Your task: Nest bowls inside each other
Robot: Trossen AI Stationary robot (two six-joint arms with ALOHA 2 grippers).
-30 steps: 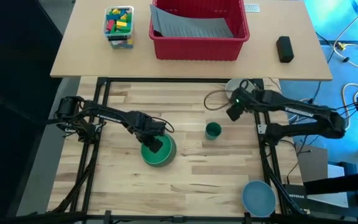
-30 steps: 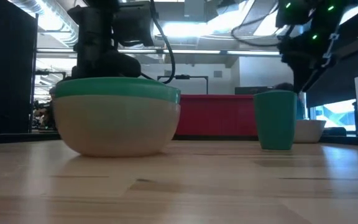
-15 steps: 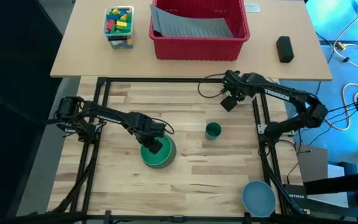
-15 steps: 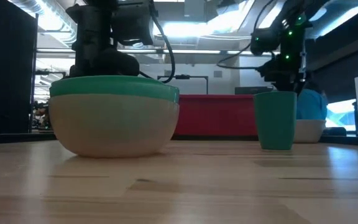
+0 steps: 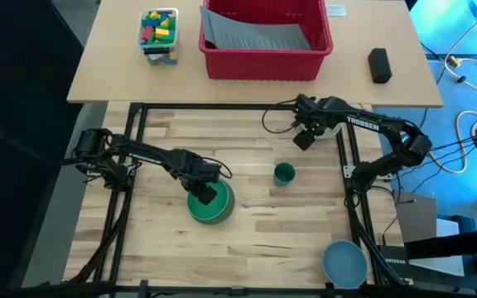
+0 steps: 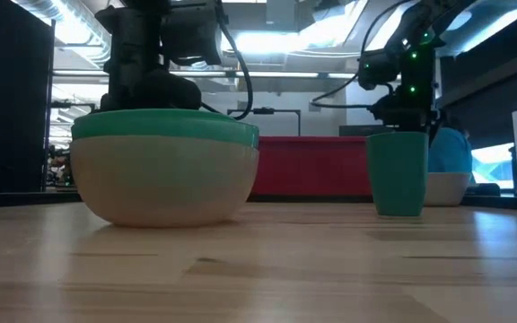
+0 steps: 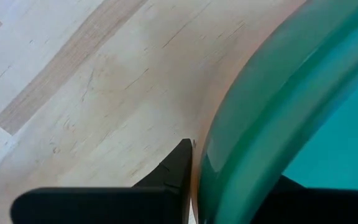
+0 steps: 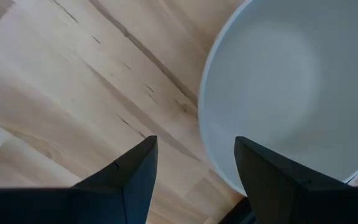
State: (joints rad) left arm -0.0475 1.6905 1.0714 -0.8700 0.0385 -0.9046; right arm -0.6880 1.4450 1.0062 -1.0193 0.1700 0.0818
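A teal bowl [image 5: 214, 203] sits nested in a pale bowl [image 6: 164, 184], which stands on its base at the table's left middle. My left gripper [image 5: 208, 196] points down and is shut on their rim. A grey-white bowl [image 8: 291, 93] stands at the far right, also in the low view [image 6: 447, 187]. My right gripper [image 5: 303, 139] hangs open above its rim, one finger [image 8: 135, 171] over the table and one [image 8: 269, 171] over the bowl, touching nothing. A light blue bowl [image 5: 344, 262] rests at the near right corner. My left gripper pinches the rim of the teal bowl [image 7: 229, 149], together with the pale bowl's edge under it. One finger [image 7: 176, 168] is outside the stack and the other inside. The fingers come from above, pointing down. The stack stands upright on the table.
A small dark green cup [image 5: 284, 173] stands upright between the two arms. On the far table are a red bin [image 5: 265, 37], a box of coloured blocks [image 5: 159, 33] and a black object [image 5: 378, 64]. Bare wood lies at the near middle.
My right gripper has swung toward the far edge and a little left, and sunk slightly, coming over the grey-white bowl. It has turned as it went. Its fingers stay apart.
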